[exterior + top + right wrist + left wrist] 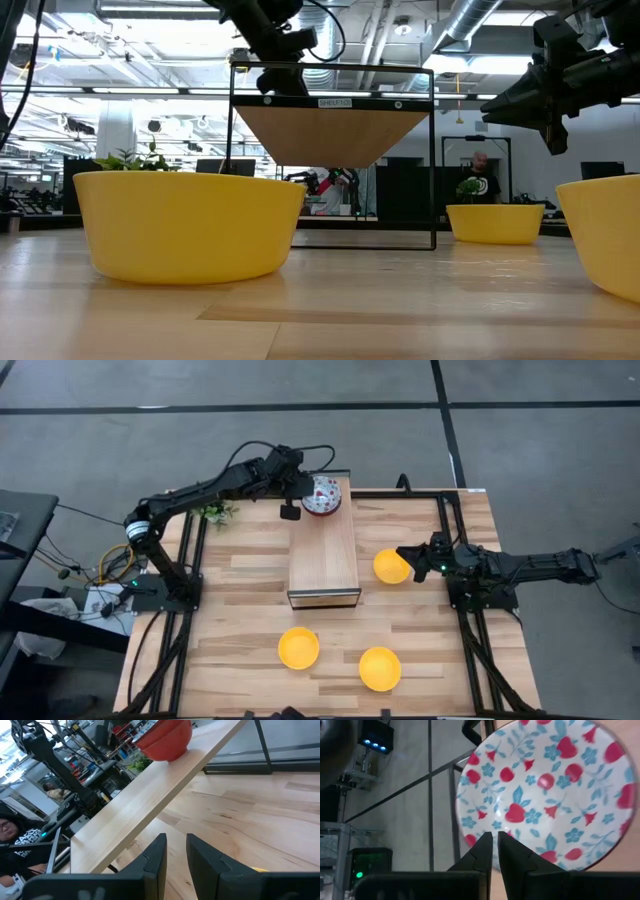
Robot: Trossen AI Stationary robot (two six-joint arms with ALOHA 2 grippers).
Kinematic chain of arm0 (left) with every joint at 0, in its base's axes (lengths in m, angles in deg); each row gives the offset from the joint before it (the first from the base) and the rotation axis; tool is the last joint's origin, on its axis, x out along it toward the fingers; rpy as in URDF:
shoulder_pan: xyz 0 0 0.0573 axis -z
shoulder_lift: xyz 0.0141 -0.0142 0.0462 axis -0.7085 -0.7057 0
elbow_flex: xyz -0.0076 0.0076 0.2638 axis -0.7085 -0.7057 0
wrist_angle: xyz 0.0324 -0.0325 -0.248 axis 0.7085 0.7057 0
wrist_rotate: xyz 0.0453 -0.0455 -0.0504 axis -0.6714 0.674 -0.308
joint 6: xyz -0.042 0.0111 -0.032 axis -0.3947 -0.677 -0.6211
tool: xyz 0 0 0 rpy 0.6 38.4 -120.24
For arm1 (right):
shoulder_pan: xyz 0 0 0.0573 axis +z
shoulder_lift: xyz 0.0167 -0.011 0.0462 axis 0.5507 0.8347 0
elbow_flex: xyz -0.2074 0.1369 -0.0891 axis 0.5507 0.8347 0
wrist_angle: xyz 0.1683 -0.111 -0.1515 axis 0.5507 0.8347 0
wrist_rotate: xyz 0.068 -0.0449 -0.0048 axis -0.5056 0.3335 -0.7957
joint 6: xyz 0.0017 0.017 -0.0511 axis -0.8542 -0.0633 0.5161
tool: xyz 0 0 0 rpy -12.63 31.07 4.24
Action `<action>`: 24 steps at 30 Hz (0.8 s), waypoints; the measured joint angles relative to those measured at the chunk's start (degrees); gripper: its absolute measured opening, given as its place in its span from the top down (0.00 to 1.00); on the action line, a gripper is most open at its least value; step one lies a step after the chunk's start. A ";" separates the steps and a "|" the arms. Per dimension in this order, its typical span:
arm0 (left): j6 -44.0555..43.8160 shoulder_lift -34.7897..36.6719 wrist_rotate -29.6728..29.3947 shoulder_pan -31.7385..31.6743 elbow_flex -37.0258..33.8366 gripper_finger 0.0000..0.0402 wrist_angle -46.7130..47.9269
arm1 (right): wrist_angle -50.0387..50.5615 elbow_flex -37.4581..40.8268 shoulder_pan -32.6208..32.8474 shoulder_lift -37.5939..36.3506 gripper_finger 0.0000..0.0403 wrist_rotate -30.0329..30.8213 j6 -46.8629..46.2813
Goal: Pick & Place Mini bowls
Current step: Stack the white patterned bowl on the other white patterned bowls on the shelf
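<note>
One floral bowl (322, 495) on the shelf's (322, 570) far end looks rigid, light, slick and chippable, best pinched at its rim, beside the left gripper's (291, 512) nearly-together fingers.

From my left wrist camera the floral bowl (545, 795) ran past the frame's edges and its far rim was blurred. My low camera cut off the yellow bowl (605, 235) nearest its right edge, and the shelf (335, 135) hid whatever sat on top. From overhead the floral bowl's pattern was too small to read. Under my right claw (175, 851) only a sliver of yellow (260, 868) showed; I could not tell if it touched.
</note>
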 joint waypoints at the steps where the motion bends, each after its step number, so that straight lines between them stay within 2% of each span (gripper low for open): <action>1: -0.01 0.00 -0.01 -0.05 0.00 0.93 -0.03 | 0.00 0.00 0.00 0.01 0.84 0.00 -0.01; 15: -0.67 0.00 0.03 -0.78 0.00 0.93 0.80 | -0.02 0.00 0.00 0.01 0.84 0.00 -0.03; 24: -0.51 0.00 -1.82 -0.97 -2.91 0.93 0.83 | -0.02 0.00 0.00 0.01 0.84 0.00 -0.05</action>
